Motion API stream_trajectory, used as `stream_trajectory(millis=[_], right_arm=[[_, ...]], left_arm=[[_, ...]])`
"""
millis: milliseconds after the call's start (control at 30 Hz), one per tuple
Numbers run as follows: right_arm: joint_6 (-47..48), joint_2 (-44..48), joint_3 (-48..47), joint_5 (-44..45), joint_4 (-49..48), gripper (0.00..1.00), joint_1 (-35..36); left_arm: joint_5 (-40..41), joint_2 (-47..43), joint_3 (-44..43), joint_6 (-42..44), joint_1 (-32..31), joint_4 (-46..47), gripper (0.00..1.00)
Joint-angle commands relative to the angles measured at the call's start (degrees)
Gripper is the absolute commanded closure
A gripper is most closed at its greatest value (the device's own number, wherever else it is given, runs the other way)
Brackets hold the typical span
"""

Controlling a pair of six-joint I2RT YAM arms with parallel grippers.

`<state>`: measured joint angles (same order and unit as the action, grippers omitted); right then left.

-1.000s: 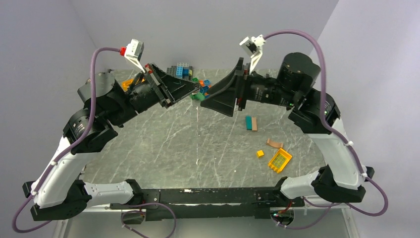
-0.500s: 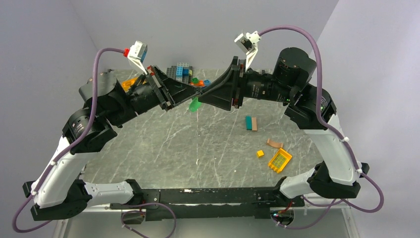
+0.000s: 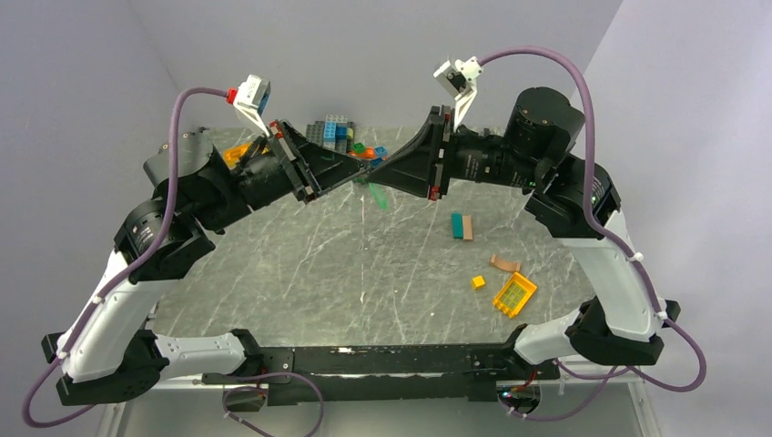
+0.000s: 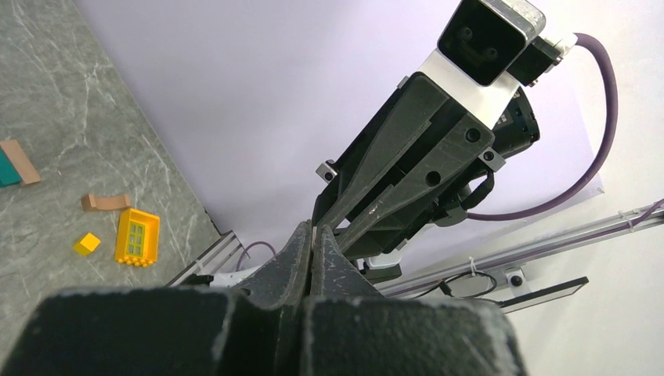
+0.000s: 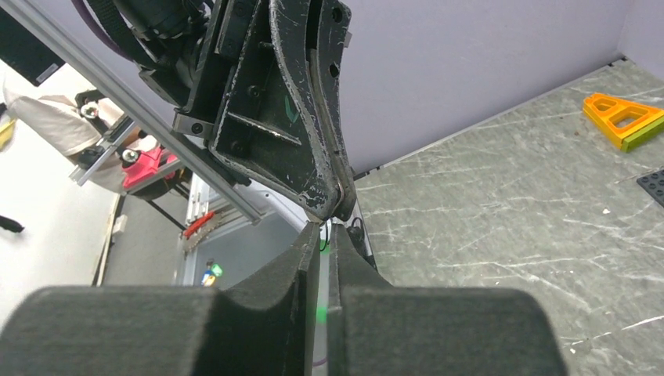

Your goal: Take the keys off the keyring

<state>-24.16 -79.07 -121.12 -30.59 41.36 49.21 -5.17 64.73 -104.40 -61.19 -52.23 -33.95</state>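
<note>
Keyring hiding where both tips are meeting, midair over the table's [image 3: 319, 264] far side | 1 green key [image 3: 376, 194] dangling beneath | left gripper [image 4: 312, 243] clenching it, we are judging | right gripper [image 5: 324, 243] nearly pinched, grasp we cannot tell | 0 keys freed yet

A grey marbled table [image 3: 300, 273] carries loose toy bricks. On its right side lie a teal block [image 3: 456, 226] touching a tan block [image 3: 468, 228], then nearer a tan piece [image 3: 503, 264], a small yellow cube [image 3: 478, 282] and a yellow window brick [image 3: 514, 294]. A mixed brick pile [image 3: 335, 130] sits at the far edge, with an orange piece [image 3: 234, 153] to its left.
</note>
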Motion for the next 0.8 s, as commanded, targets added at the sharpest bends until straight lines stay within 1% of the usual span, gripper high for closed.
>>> stream_trajectory(millis=[0, 33, 367, 767], right_arm=[[-0.21, 1.32, 0.73, 0.06, -1.86, 0.96, 0.11], [-0.33, 1.53, 1.01, 0.21, -2.02, 1.0, 0.08], [-1.94, 3.61, 4.6, 1.58, -5.07, 1.0, 0.1], [-5.73, 7.71, 9.91, 4.1, -11.97, 1.0, 0.12]], left_arm=[[-1.48, 0.38, -1.18, -0.46, -0.16, 1.56, 1.0], [-1.55, 0.42, -1.12, -0.48, -0.2, 1.73, 1.0], [-2.04, 0.35, -0.55, -0.36, -0.17, 2.9, 1.0], [-1.82, -0.53, 1.57, -0.25, -0.16, 4.65, 0.99]])
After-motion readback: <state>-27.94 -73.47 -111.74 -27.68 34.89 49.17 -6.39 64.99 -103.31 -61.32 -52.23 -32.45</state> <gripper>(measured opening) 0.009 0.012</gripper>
